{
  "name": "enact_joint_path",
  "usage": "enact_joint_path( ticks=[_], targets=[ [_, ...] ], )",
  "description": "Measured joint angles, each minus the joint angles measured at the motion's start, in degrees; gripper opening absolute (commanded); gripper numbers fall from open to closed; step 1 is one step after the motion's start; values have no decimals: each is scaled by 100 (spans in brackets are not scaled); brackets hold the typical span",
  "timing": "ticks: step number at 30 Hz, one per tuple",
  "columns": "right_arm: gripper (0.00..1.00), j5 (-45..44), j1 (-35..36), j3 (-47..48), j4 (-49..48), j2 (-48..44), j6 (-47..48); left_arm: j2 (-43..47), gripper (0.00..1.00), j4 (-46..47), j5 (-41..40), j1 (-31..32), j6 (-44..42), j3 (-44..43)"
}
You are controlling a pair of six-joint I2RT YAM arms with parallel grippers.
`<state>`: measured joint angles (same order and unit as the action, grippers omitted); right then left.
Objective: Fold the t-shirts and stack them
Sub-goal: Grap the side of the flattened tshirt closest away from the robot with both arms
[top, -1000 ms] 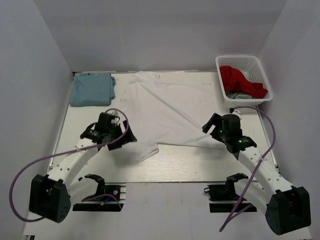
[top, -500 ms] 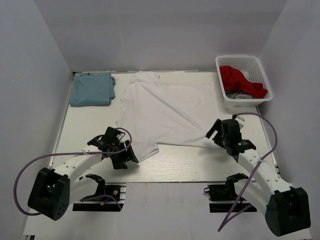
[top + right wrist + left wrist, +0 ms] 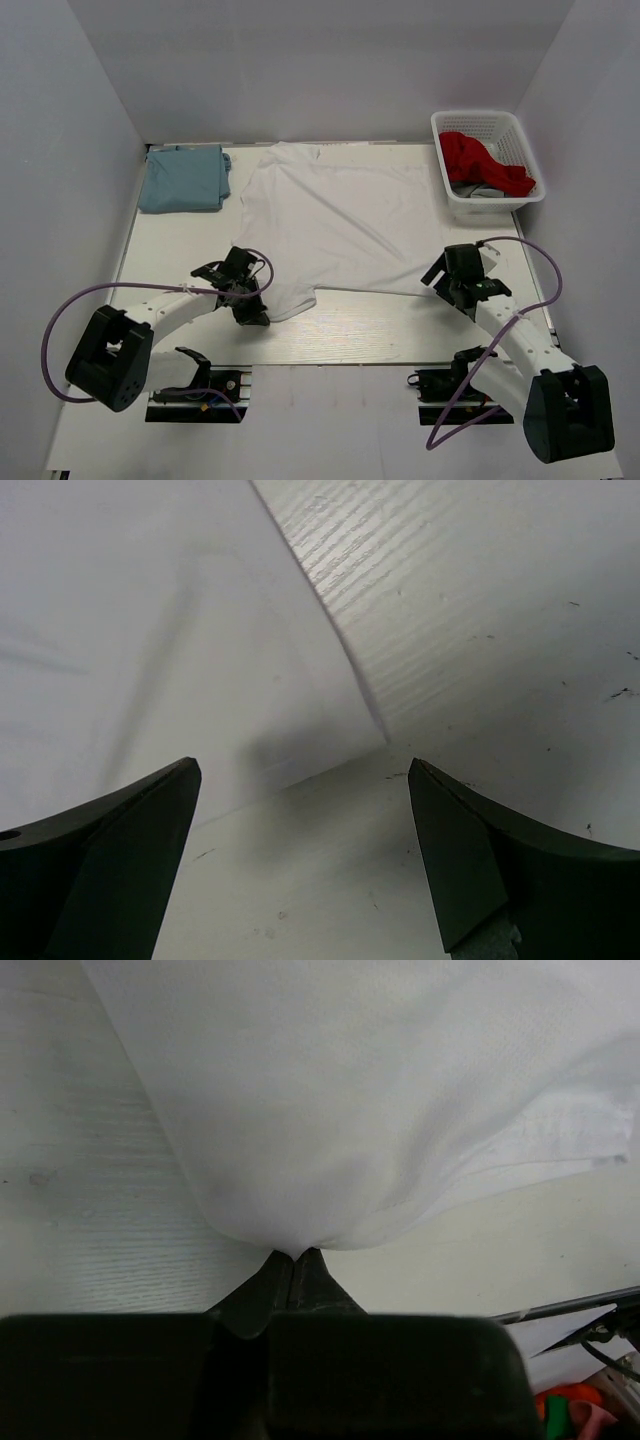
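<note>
A white t-shirt [image 3: 330, 215] lies spread flat across the middle of the table, its collar toward the left. My left gripper [image 3: 255, 314] is shut on its near-left corner; the left wrist view shows the fabric [image 3: 380, 1090] pinched at the left gripper's [image 3: 295, 1254] tips. My right gripper [image 3: 441, 281] stands open, low over the shirt's near-right corner. In the right wrist view that corner [image 3: 150, 610] lies just ahead of the right gripper [image 3: 301, 764], with bare table between the fingers. A light blue t-shirt [image 3: 182, 178] lies folded at the back left.
A white basket [image 3: 487, 121] at the back right holds a red garment [image 3: 482, 162]. The white table [image 3: 360, 335] has walls on its left, back and right. Purple cables loop beside both arms.
My left gripper came down toward the near edge and shut on the white shirt's near-left corner. My right gripper moved nearer and lower to the near-right corner, still open.
</note>
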<state>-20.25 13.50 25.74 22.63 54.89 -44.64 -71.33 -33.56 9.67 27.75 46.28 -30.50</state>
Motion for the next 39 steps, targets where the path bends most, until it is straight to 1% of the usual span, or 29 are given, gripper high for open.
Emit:
enact_joint_path(
  ticks=[6, 7, 10, 11, 13, 14, 16, 17, 18, 19, 20, 21, 24, 28, 33, 35, 39],
  targets=[
    [90, 61, -251, 17, 125, 153, 4, 46, 0, 24, -133, 15, 13, -13],
    [88, 111, -299, 20, 105, 236, 9, 66, 0, 7, -175, 15, 11, -13],
    [78, 229, -380, 20, 0, 452, 28, 133, 0, -92, -286, 15, 11, -11],
    [71, 278, -402, 17, -57, 514, 33, 149, 0, -120, -304, 15, 11, -9],
    [62, 385, -426, 17, -184, 623, 46, 170, 0, -195, -328, 15, 13, -9],
    [51, 411, -439, 20, -225, 664, 46, 179, 0, -227, -330, 15, 22, -9],
    [40, 463, -468, 17, -269, 695, 46, 199, 0, -289, -337, 15, 31, -9],
    [32, 494, -487, 17, -262, 702, 42, 212, 0, -330, -337, 15, 31, -9],
    [28, 505, -496, 17, -245, 706, 42, 225, 0, -372, -337, 15, 31, -9],
    [19, 511, -518, 17, -223, 706, 44, 243, 0, -409, -334, 15, 33, -9],
    [3, 520, -531, 17, -197, 706, 52, 267, 0, -448, -339, 15, 37, -7],
    [0, 527, -551, 7, -173, 706, 42, 297, 0, -496, -337, 15, 42, -2],
    [0, 643, -605, -17, -57, 695, 24, 422, 0, -664, -323, 15, 57, 4],
    [0, 1019, -632, -11, 306, 525, 26, 787, 0, -861, -42, 26, 107, 138],
    [0, 1410, -629, -17, 907, -190, 74, 1261, 0, -1270, 203, 50, 162, 166],
    [0, 1493, -627, -15, 955, -380, 144, 1353, 0, -1287, 249, 50, 162, 142],
    [0, 1580, -625, 52, 1001, -289, 258, 1303, 0, -1054, 446, 50, 94, -175]
  ],
)
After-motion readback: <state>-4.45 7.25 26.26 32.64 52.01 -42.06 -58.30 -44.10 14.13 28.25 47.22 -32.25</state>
